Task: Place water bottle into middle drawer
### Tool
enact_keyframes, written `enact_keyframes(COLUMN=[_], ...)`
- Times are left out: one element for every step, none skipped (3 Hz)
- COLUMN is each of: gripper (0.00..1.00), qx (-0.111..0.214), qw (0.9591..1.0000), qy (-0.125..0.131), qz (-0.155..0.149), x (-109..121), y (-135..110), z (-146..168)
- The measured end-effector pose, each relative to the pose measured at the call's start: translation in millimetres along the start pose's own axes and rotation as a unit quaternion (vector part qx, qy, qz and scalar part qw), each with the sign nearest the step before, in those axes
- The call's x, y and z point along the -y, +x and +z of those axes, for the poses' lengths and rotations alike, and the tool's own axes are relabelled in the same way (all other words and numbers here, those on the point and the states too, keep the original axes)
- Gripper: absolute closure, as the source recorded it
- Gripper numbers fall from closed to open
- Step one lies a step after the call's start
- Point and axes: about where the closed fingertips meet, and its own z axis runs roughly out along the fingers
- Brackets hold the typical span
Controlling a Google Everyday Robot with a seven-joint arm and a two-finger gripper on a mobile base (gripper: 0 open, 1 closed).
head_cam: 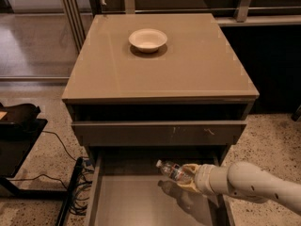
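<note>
At the left, cables [79, 169] trail over the floor beside the cabinet, whose top carries a white bowl [147, 39]. Below, the middle drawer [127, 201] stands pulled out, its flat smooth bottom showing. Over its right half the water bottle [172, 171] lies nearly on its side, cap pointing left and a little up, held above the drawer floor with its shadow beneath. The gripper [188, 178], reaching in from the right on a pale arm [254, 185], is closed around the bottle's lower end. The bottle looks light, thin-walled and easily crushed, probably slippery. A gentle hold near the label band seems safest, and it may roll once released.
</note>
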Motion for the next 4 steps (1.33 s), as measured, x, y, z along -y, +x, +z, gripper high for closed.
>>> enact_keyframes(gripper=[1.0, 1.0, 1.0, 0.81], qx=[0.001, 0.001, 0.008, 0.011], qw=[0.9999, 0.9998, 0.9997, 0.9994], qy=[0.009, 0.013, 0.011, 0.001], qz=[0.01, 0.016, 0.021, 0.032], x=[-5, -13, -19, -20], y=[27, 47, 58, 63], z=[28, 48, 68, 85])
